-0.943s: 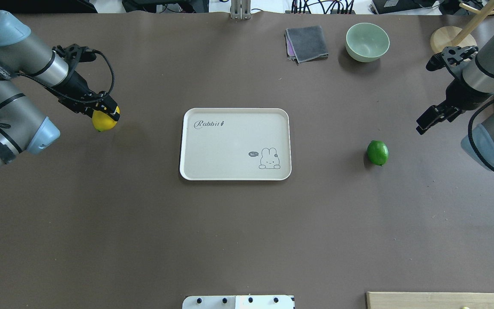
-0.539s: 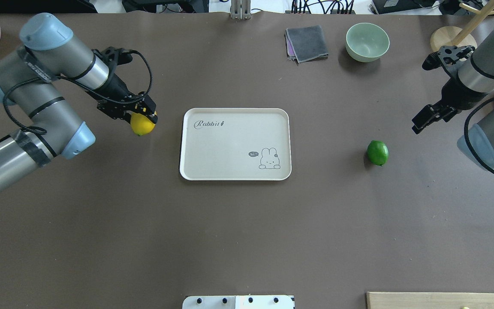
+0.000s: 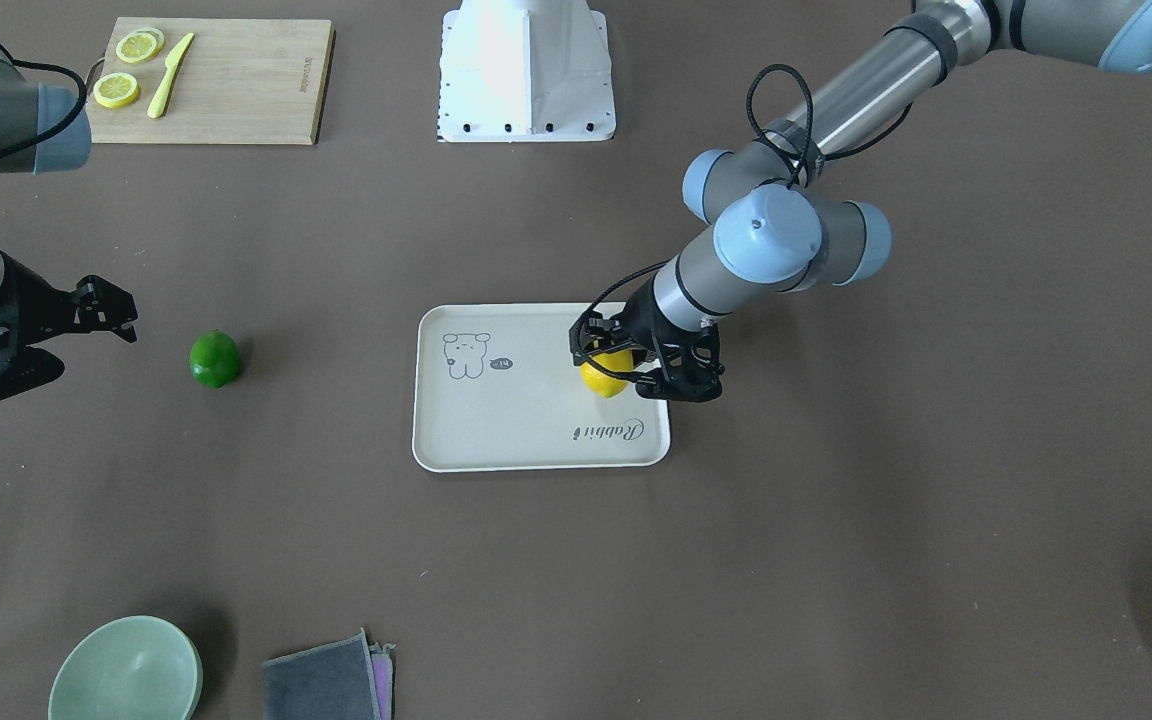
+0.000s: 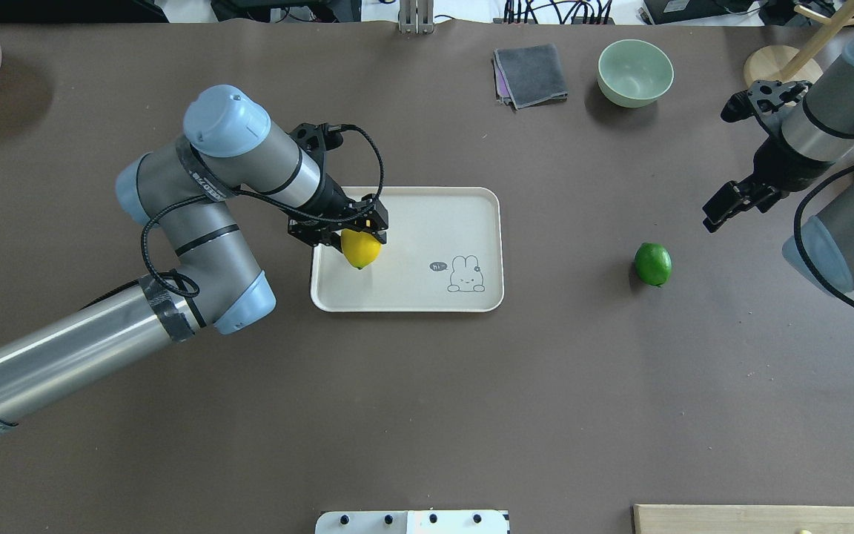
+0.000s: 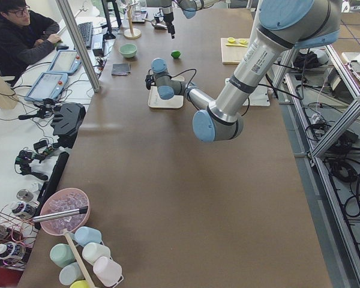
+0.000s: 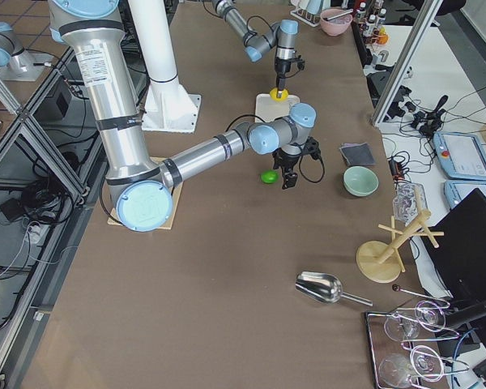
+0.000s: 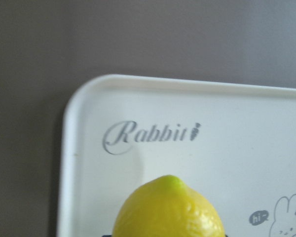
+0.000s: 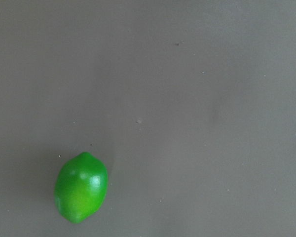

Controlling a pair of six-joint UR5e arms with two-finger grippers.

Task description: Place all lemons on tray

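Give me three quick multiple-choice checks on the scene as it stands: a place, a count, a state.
1. Where is the green lemon?
A. on the table, on the robot's right of the tray
B. on the tray
C. lifted in the air

2. How many lemon slices lie on the cutting board?
A. one
B. two
C. four

3. What state is the left gripper in?
A. open, empty
B. shut on the yellow lemon over the tray
C. shut on nothing

Answers:
1 A, brown tabletop surrounds it, apart from the tray.
2 B, the front-facing view shows two.
3 B, it clamps the lemon from both sides.
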